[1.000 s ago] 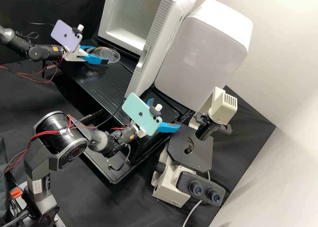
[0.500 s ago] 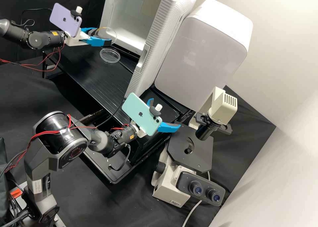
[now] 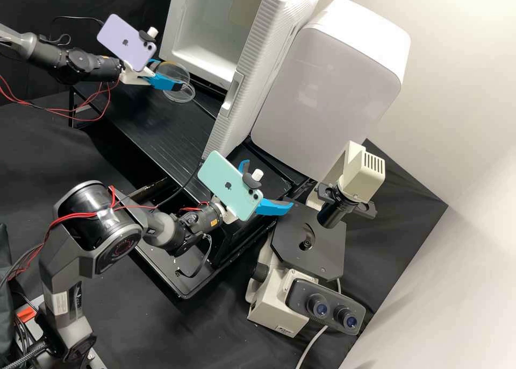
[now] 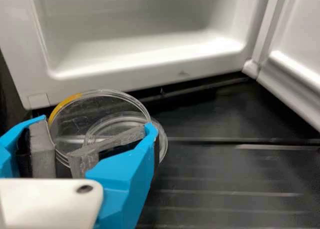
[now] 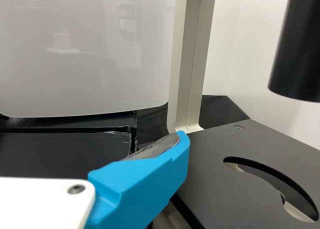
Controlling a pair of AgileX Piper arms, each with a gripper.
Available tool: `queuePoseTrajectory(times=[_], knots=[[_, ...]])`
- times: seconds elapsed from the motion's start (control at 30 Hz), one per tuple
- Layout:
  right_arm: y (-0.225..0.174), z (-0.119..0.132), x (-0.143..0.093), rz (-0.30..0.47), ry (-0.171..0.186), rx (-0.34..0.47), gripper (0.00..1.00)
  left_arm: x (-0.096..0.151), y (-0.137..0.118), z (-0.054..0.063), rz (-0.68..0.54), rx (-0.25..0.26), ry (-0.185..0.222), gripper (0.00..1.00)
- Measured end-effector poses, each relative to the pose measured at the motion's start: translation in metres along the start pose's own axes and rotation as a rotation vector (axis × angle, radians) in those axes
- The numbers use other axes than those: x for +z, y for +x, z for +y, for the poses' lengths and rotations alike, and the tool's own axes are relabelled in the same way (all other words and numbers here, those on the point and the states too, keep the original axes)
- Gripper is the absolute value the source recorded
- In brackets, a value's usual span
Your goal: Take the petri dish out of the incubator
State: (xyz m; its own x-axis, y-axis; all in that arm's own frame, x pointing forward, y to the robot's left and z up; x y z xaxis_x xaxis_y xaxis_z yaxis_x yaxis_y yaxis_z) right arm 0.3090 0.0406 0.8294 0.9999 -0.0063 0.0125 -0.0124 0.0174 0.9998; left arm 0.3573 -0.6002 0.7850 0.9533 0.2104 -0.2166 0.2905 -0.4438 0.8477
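Gripping the clear petri dish lid (image 4: 95, 114) in the left jaws, just above the petri dish base (image 3: 184, 93) on the black desk (image 3: 161, 135), before the open incubator (image 3: 215, 30). Right jaws parted, beside the microscope stage (image 5: 240, 154).

The lid (image 4: 95, 109) has been lifted off the dish (image 3: 185, 93) by the left gripper (image 4: 95, 133), carried nearer the incubator (image 3: 215, 30), then lowered back close above the dish
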Motion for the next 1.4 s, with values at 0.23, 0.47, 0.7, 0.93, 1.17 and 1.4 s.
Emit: queuePoseTrajectory(times=[0.23,0.47,0.7,0.93,1.17,1.4], knots=[[0.0,0.0,0.0,0.0,0.0,0.0,1.0,0.008,0.009,0.005,0.005,-0.015,0.01,0.0],[0.0,0.0,0.0,0.0,0.0,0.0,1.0,0.01,0.012,0.01,-0.004,-0.004,0.01,0.0],[0.0,0.0,0.0,0.0,0.0,0.0,1.0,0.011,0.015,0.011,-0.004,-0.014,0.001,0.0],[0.0,0.0,0.0,0.0,0.0,0.0,1.0,0.011,0.021,0.004,-0.006,-0.043,-0.007,0.0],[0.0,0.0,0.0,0.0,0.0,0.0,1.0,0.009,0.024,0.0,0.001,-0.061,-0.028,1.0],[0.0,0.0,0.0,0.0,0.0,0.0,1.0,0.007,0.027,-0.002,0.008,-0.075,-0.043,1.0]])
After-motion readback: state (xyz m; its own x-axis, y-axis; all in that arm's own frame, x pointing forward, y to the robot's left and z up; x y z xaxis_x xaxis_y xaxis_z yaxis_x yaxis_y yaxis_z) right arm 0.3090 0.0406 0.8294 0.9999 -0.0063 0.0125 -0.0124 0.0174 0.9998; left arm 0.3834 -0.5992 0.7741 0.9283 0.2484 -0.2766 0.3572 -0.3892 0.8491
